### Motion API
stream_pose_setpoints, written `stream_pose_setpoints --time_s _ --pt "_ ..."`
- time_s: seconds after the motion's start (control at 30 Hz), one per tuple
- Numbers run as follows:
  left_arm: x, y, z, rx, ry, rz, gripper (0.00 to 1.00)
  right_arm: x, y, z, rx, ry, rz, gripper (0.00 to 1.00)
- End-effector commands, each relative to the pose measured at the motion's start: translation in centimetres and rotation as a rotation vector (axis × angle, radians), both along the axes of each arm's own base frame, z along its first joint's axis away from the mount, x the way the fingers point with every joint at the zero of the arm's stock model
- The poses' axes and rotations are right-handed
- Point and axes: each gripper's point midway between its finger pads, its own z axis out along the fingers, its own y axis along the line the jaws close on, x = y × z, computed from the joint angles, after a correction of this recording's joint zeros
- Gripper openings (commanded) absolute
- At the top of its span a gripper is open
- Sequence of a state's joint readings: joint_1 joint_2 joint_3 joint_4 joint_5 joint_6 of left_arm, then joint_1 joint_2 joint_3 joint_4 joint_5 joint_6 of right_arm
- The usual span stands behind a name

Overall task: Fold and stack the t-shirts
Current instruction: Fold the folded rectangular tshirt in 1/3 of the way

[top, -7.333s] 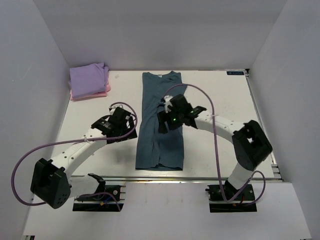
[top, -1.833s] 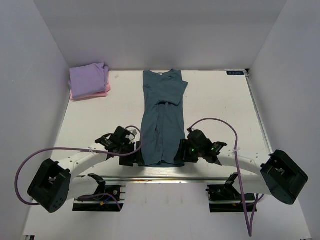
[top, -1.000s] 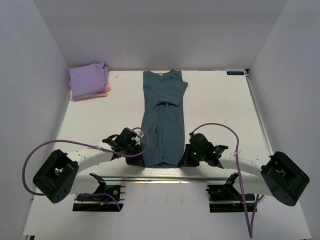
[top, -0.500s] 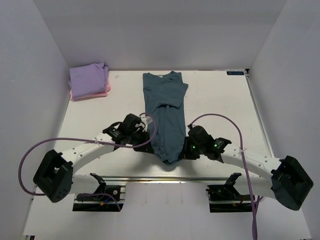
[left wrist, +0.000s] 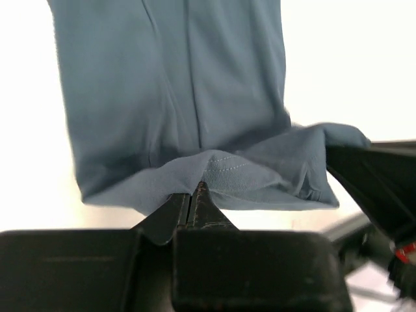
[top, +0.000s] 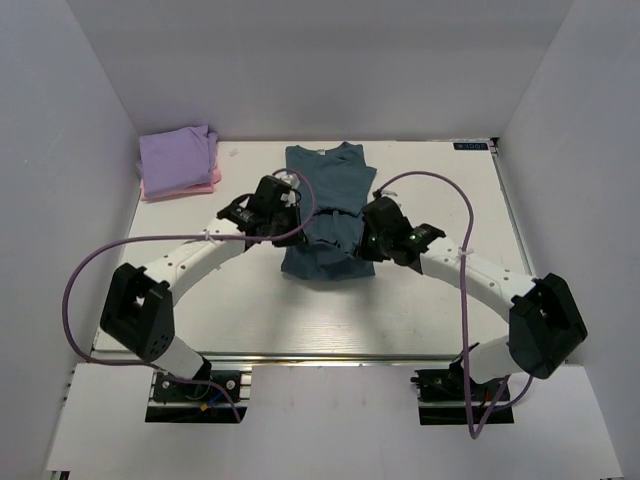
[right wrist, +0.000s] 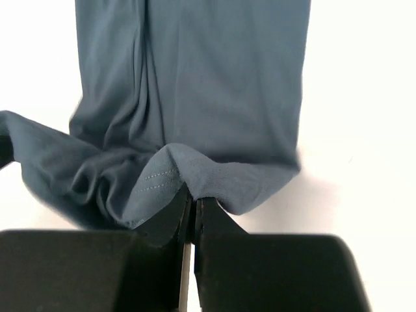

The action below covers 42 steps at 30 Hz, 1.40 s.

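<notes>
White tabletop (top: 440,290), white walls round it.
- Far-left corner: lavender t-shirt (top: 177,155) folded, lying on pink t-shirt (top: 192,188).
- Left end effector (left wrist: 194,194): pinched tight on hem corner of teal t-shirt (top: 325,172).
- Teal t-shirt: mid tabletop, collar at far edge, hem raised over body.
- Right end effector (right wrist: 193,195): clamped likewise on other hem corner.
- Step, as judged: folding bottom half up.
- Next: lay hem level near collar, both corners square, then release.
- Dark label (top: 470,146), far-right corner: unreadable.

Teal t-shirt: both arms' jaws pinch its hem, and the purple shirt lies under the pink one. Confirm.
No: the purple shirt lies on the pink one, per the top external view; the jaws do pinch the hem of the teal t-shirt.
</notes>
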<state>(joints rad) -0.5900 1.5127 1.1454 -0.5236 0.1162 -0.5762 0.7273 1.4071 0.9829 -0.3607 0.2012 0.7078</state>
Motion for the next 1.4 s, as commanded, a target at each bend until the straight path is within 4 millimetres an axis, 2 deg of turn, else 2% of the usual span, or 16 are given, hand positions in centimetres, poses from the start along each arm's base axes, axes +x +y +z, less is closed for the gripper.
stream_pose_setpoints --time_s 0.0,0.03,0.17,0.27,0.43,0.53,0.73,0.93,1.07,1.1,1.17,1.2,1.27,1.3,1.33,1.37 --pt "3.6 0.3 2.1 0.007 -0.075 0.058 0.00 3.1 -0.2 2.0 -0.027 -0.068 -0.011 0.00" --pt "4.3 0.4 1.4 0.013 -0.055 0.066 0.00 4.0 -0.4 2.3 -0.025 -0.070 -0.017 0.00" --pt "7.6 0.5 2.2 0.009 -0.092 0.087 0.00 6.1 -0.3 2.5 -0.033 -0.072 0.004 0.00" --pt "9.2 0.2 2.8 0.009 -0.123 0.080 0.00 7.8 -0.1 2.3 -0.025 -0.060 0.029 0.00" --pt "11.6 0.5 1.9 0.019 -0.123 0.091 0.00 10.1 0.8 1.7 -0.008 -0.039 0.071 0.00" --pt "13.1 0.9 2.1 0.012 -0.137 0.113 0.00 11.6 0.3 2.3 0.004 -0.051 0.057 0.00" --pt "16.2 1.5 1.2 0.017 -0.149 0.109 0.00 14.0 -0.4 1.5 -0.005 -0.077 0.072 0.00" --pt "17.4 0.7 -0.7 -0.024 -0.109 0.073 0.00 14.8 1.5 0.8 0.065 -0.088 0.186 0.00" --pt "18.1 0.8 -2.4 -0.024 -0.076 0.083 0.00 16.7 1.2 0.2 0.067 -0.091 0.155 0.00" --pt "18.3 0.7 -2.1 -0.027 -0.084 0.083 0.00 16.8 1.3 -0.3 0.071 -0.085 0.160 0.00" --pt "18.5 1.2 -2.5 -0.029 -0.071 0.102 0.00 17.6 1.3 -0.4 0.084 -0.093 0.158 0.11" --pt "19.0 1.6 -2.6 -0.029 -0.072 0.111 0.01 17.8 1.5 -0.6 0.090 -0.092 0.164 0.20" --pt "19.2 1.3 -2.6 -0.037 -0.071 0.104 0.19 18.5 1.7 -0.3 0.115 -0.101 0.163 0.45" --pt "20.0 1.6 -2.2 -0.043 -0.085 0.114 0.59 19.0 1.9 0.0 0.126 -0.119 0.171 0.51" --pt "20.3 1.5 -2.2 -0.044 -0.088 0.114 0.68 19.2 2.0 -0.1 0.144 -0.116 0.174 0.57" --pt "20.7 2.2 -1.8 -0.033 -0.098 0.124 0.73 20.3 1.9 1.1 0.157 -0.146 0.172 0.62"
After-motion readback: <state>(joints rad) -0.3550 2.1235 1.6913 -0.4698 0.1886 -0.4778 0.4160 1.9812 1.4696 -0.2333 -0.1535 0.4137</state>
